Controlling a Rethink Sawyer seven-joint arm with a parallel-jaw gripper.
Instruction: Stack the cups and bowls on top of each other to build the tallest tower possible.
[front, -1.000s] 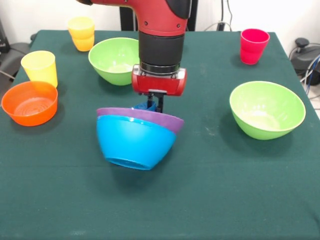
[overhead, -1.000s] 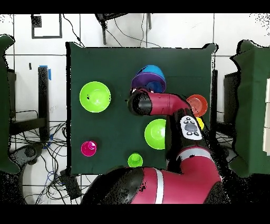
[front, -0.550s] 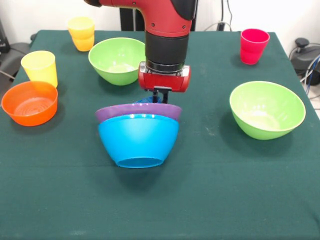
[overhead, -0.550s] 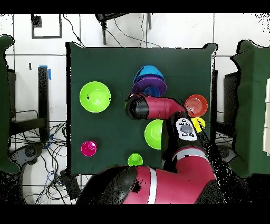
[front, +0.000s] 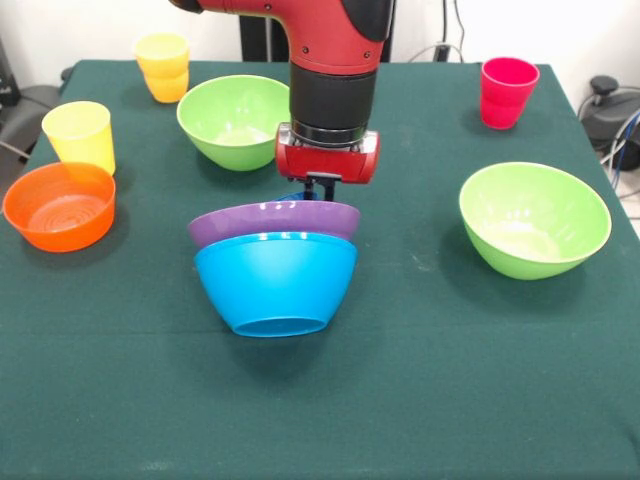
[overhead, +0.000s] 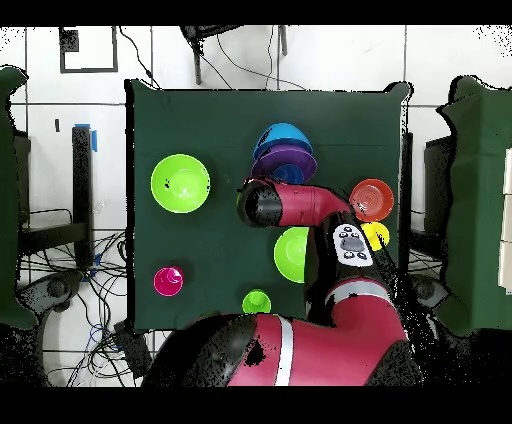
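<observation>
1. Front view: the claw (front: 320, 190) hangs straight down from the red arm, its tips dipping behind the near rim of the purple bowl (front: 275, 221). The purple bowl sits nested in the large blue bowl (front: 275, 282), and a sliver of blue shows inside at the claw tips, probably the small blue bowl. These make the tower's base.
2. Front view: the tips are hidden by the rim, so I cannot tell how far apart they are or whether they grip anything.
3. Front view: the stack is tipped towards the robot, its base raised and facing the camera, so I cannot tell whether it rests on its own. Judgement: wide bowls are lowest to give a stable foot.
4. Front view: loose pieces ring the stack: the orange bowl (front: 59, 205) and yellow cup (front: 78, 135) at left, the orange-yellow cup (front: 163, 66) far left, one green bowl (front: 233, 121) just behind the arm, another green bowl (front: 534, 218) at right, and the red cup (front: 507, 91) far right. All stand upright and well apart, so each can be reached.
5. Overhead view: the wrist covers the claw. The blue and purple stack (overhead: 284, 150) shows just beyond the wrist, towards the far edge of the counter.
6. Overhead view: a light green cup (overhead: 256, 301) stands near the robot's base, unstacked.
</observation>
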